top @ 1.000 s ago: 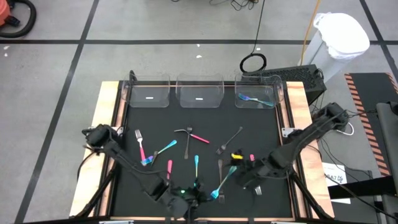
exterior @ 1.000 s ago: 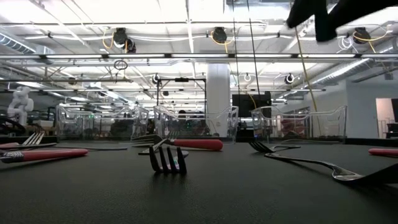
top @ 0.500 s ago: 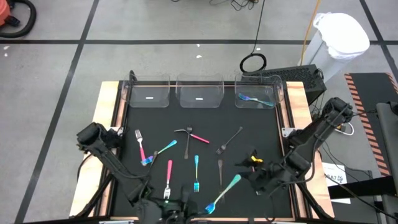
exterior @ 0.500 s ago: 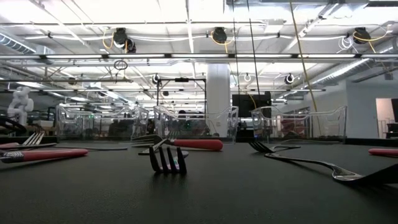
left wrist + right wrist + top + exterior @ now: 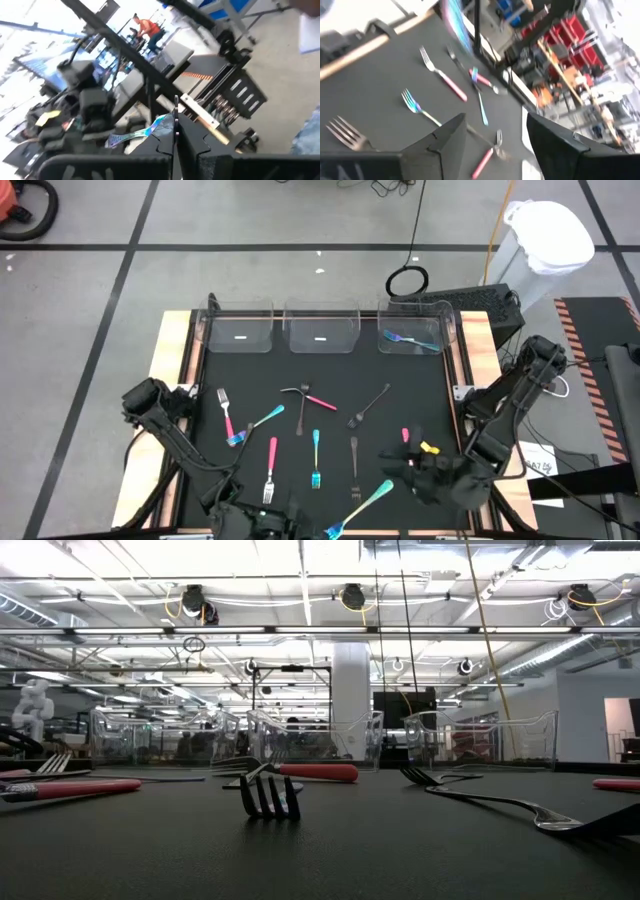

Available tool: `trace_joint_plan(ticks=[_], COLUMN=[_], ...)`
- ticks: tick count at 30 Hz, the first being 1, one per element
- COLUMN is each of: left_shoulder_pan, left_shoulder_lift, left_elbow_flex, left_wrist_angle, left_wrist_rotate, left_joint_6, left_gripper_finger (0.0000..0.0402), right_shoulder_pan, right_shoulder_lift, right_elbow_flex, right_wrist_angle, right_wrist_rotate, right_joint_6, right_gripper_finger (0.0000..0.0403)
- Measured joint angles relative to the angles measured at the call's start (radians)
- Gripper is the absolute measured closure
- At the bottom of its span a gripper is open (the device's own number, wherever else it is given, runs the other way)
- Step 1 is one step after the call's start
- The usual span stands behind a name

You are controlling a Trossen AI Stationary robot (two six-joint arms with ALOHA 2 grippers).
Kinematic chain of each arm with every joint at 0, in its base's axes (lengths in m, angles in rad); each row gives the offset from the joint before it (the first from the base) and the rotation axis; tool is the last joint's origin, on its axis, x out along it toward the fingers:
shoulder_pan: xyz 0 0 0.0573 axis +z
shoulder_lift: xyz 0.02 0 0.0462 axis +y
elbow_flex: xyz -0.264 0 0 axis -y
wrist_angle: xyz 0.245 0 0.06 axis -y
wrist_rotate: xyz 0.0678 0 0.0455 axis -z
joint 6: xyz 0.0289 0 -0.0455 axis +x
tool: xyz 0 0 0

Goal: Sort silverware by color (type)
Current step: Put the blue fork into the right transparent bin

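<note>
Right gripper (image 5: 413, 472), fingers spread and empty, has withdrawn toward the table's near edge; the teal fork (image 5: 358, 506) now sits in the left gripper. Left gripper (image 5: 176, 134) is closed. Transfer appears complete.

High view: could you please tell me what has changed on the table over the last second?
The left claw, shut on a teal utensil, has pulled back toward the near edge of the table, carrying it along. The right claw, open, has withdrawn toward the near right corner. The other silverware and the bins stayed put.
</note>
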Motion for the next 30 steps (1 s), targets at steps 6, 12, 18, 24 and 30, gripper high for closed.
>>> trace_joint_plan(ticks=[6,12,18,24,30], left_shoulder_pan=[0.021,0.046,0.082,0.095,0.096], left_shoulder_lift=[0.0,0.002,0.003,0.003,0.003], left_elbow_flex=[0.0,0.0,0.0,0.0,0.0], left_wrist_angle=[-0.026,-0.033,-0.076,-0.075,-0.069], left_wrist_rotate=[-0.022,-0.022,-0.024,-0.026,-0.016], left_joint_6=[-0.006,-0.042,-0.111,-0.132,-0.139], left_gripper_finger=[0.0396,0.0396,0.0396,0.0396,0.0396], right_shoulder_pan=[0.028,0.029,0.029,0.029,0.028], right_shoulder_lift=[0.002,0.003,0.003,0.003,0.003], right_elbow_flex=[0.0,0.0,0.0,0.0,0.0], right_wrist_angle=[0.027,0.02,0.014,-0.002,-0.026], right_wrist_rotate=[0.034,0.048,0.047,0.045,-0.008], right_joint_6=[-0.021,-0.03,-0.037,-0.037,-0.032], right_gripper_finger=[0.0209,0.0256,0.0308,0.0328,0.033])
